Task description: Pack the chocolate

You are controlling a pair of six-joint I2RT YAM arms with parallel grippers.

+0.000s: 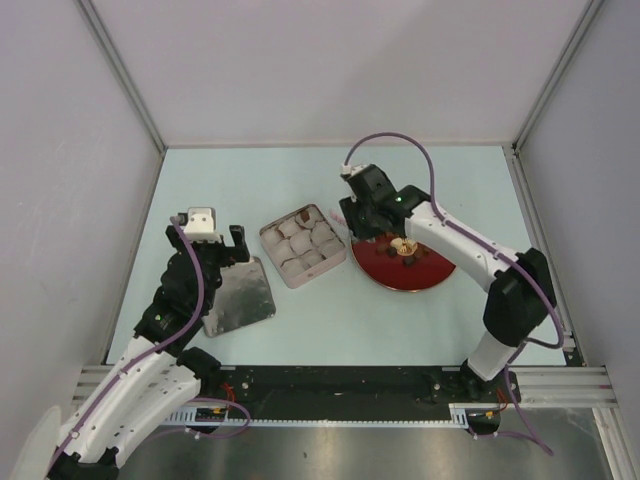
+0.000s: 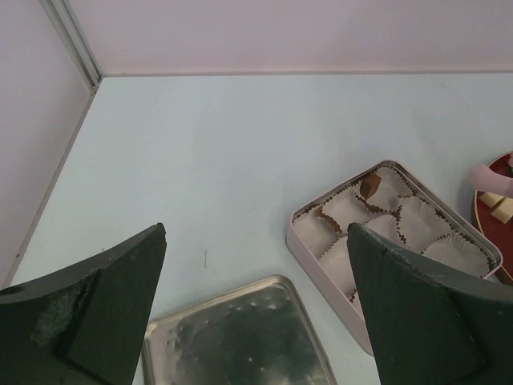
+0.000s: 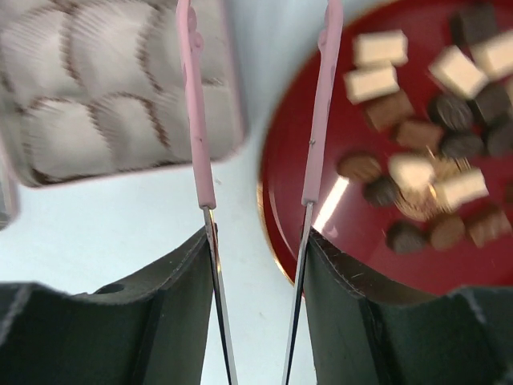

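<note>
Right gripper (image 3: 256,269) was clamped on pink tweezers (image 3: 195,120) at the red plate's (image 3: 292,172) 9 o'clock edge. Chocolate (image 3: 390,110) sat piled on that plate, 3 o'clock from the tin (image 2: 327,279). Left gripper (image 2: 256,233) hung wide open.

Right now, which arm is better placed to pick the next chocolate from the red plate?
Right. The right gripper holds pink tweezers at the edge of the red plate, near the chocolate; the left gripper is open by the lid.
</note>
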